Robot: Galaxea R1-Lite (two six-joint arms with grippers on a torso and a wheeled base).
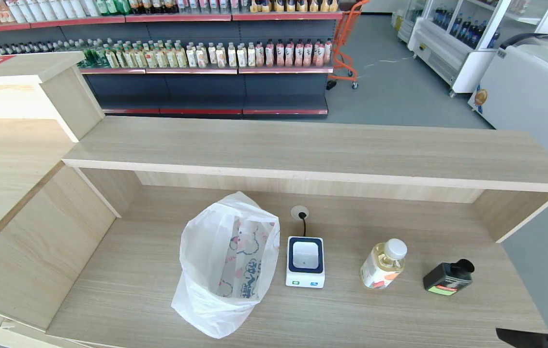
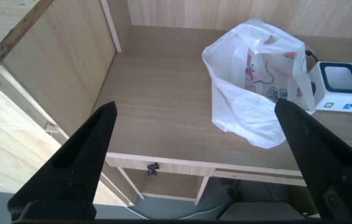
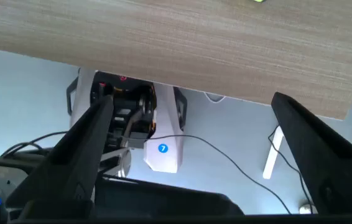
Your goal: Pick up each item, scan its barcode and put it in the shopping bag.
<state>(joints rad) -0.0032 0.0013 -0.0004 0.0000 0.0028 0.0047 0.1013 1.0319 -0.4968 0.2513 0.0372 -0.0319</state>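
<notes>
With the right gripper (image 3: 191, 102) spread and empty (the left gripper (image 2: 196, 107) likewise), I'd take the black bottle (image 1: 448, 278) by its body; keep its label clear for the scanner (image 1: 305, 261).

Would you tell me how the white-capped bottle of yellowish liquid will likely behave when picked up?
The bottle looks nearly full, so probably heavy for its size. Its smooth round body may slip, or roll if toppled. Standing upright on the counter, it could tip if pushed high.
</notes>
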